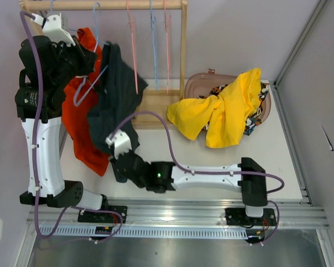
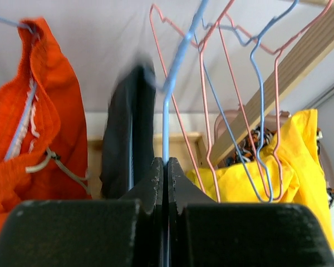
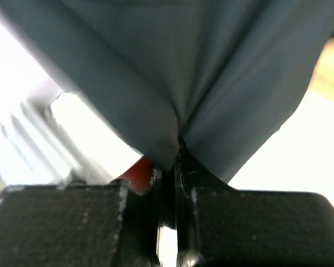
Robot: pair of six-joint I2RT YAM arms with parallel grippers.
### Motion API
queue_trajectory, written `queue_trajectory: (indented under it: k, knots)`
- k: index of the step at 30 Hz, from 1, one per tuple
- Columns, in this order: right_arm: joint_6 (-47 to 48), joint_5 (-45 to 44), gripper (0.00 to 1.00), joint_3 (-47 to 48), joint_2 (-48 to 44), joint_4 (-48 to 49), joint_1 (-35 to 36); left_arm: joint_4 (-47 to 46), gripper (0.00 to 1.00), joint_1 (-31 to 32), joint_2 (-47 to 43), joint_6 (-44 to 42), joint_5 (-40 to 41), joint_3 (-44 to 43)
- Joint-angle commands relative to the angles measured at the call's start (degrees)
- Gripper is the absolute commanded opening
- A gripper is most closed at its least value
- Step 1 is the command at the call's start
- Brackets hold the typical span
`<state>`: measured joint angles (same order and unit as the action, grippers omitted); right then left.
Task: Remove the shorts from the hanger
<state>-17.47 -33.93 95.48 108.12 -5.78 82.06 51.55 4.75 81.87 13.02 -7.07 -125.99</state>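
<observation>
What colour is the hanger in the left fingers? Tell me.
Light blue; the hanger shows best in the left wrist view.

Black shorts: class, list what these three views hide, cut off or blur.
- Black shorts: where they hang; cloth covers it in top external, and they are blurred in left wrist.
- Patterned shorts: mostly under the yellow shorts, top external.
- Right hand: its surroundings; black cloth covers the upper middle of the right wrist view.
- Rack rail: cut by the top edge, top external.

Top view looks down from behind; wrist views sit close (all share black shorts (image 1: 119,100)).
</observation>
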Motion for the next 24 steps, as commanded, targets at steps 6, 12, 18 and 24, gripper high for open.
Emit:
queue_trajectory:
  k: [6, 12, 18, 24]
  knots:
    - [-17.4, -5.6, 0.00, -19.5, -8.3, -1.5, 7.4, -7.7, 0.00, -0.4, -1.4, -0.2, 1.0, -3.4]
    - [-9.8, -5.0, 0.00, -13.5, -7.3, 0.0, 2.0, -9.5, 0.00, -0.4, -10.9, 1.3, 0.7, 10.3]
    - [-5.5, 3.2, 0.00, -7.0, -6.5, 0.5, -11.4, -3.8, 0.00, -0.1, -18.3, 4.8, -1.3, 15.2]
    - [-1.6, 6.7, 0.00, 0.8, -6.4, -6.0, -16.1, -3.2, 0.00, 0.1, -24.8, 4.0, 1.6, 22.5]
